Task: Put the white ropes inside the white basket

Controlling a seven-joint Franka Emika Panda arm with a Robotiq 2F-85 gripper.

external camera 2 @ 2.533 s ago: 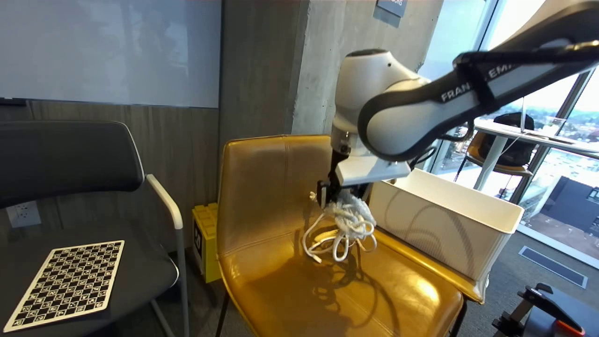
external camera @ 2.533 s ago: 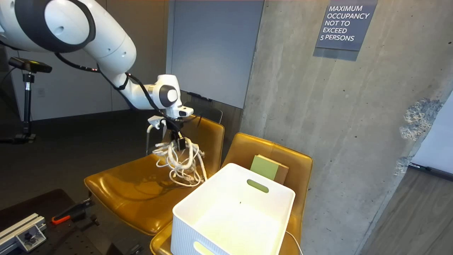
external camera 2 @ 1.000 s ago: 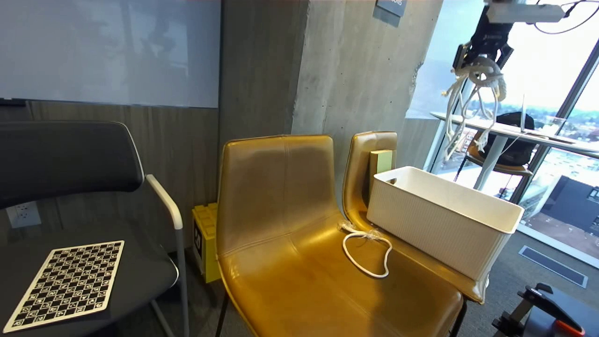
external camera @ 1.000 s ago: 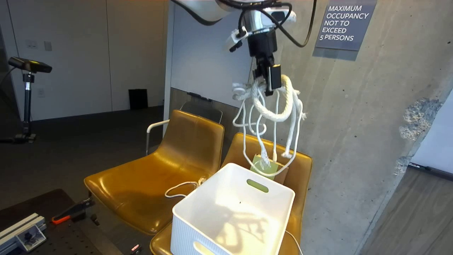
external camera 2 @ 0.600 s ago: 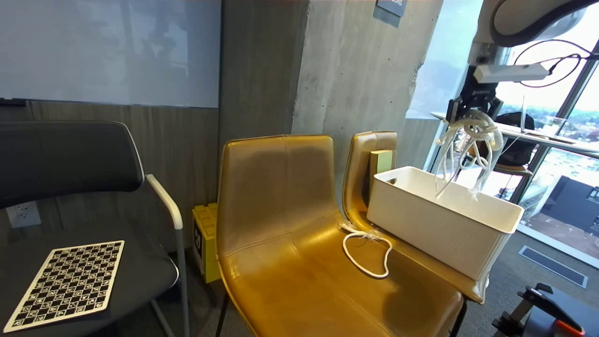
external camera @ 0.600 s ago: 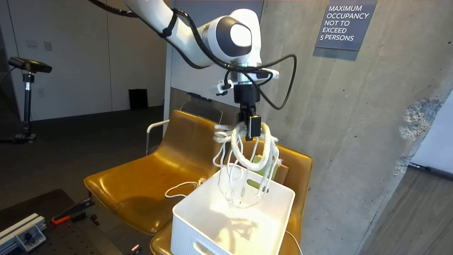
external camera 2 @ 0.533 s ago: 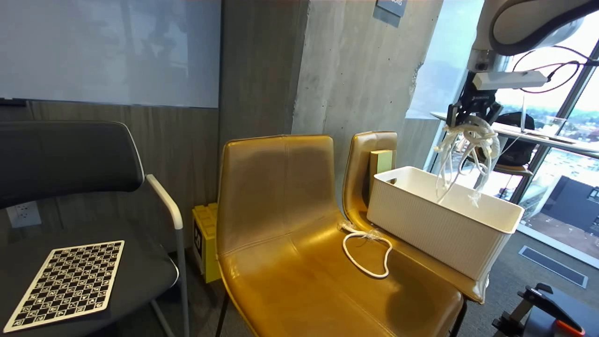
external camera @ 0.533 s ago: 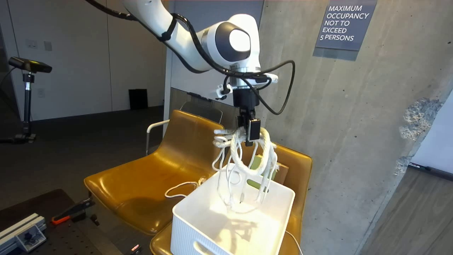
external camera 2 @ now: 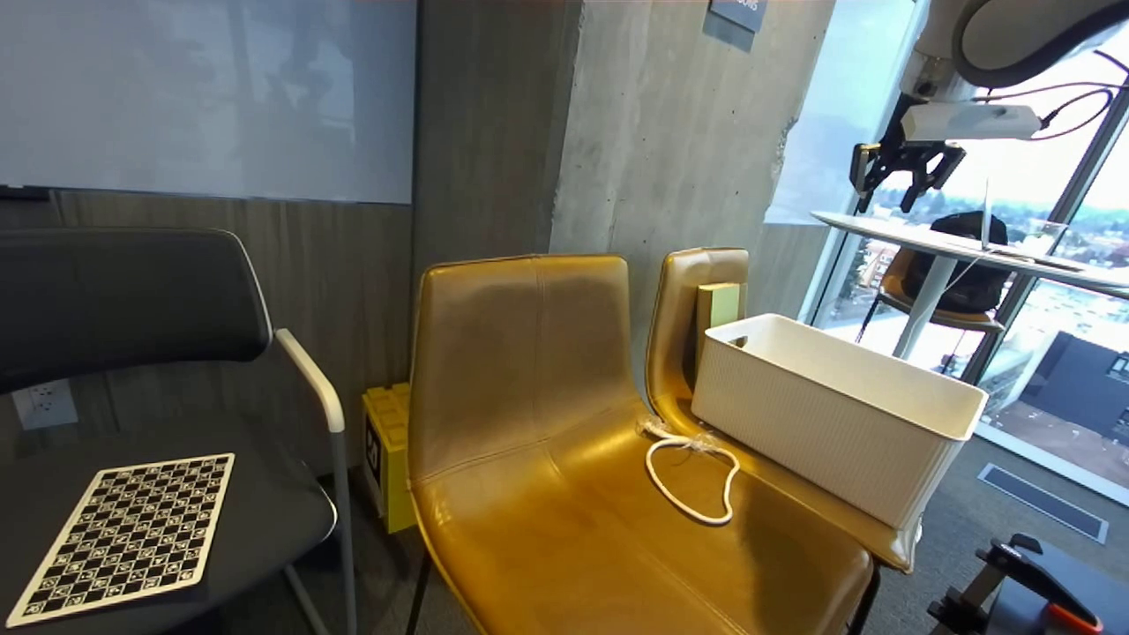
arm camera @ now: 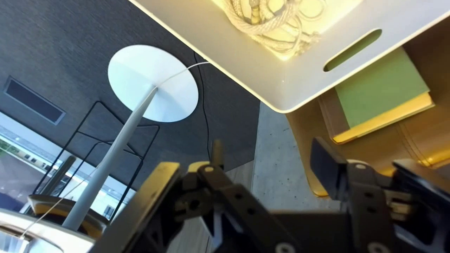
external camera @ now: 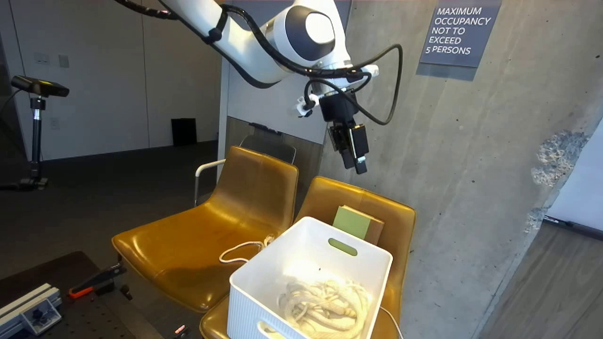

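Likely an office meeting room — at two o'clock in an exterior view, a five-person occupancy sign (external camera: pixel 459 34); at ten o'clock in an exterior view, a whiteboard (external camera 2: pixel 210 101).

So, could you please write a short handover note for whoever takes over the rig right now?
Claw: open, holding nothing, higher than the basket.
Rope pile: lying in the bottom of the basket, free of the claw.
Rope loop: outside the basket, on the seat of the chair next to it.
Done: the pile is in.
Left: the loop, which probably has to go in too, as it is also white rope.
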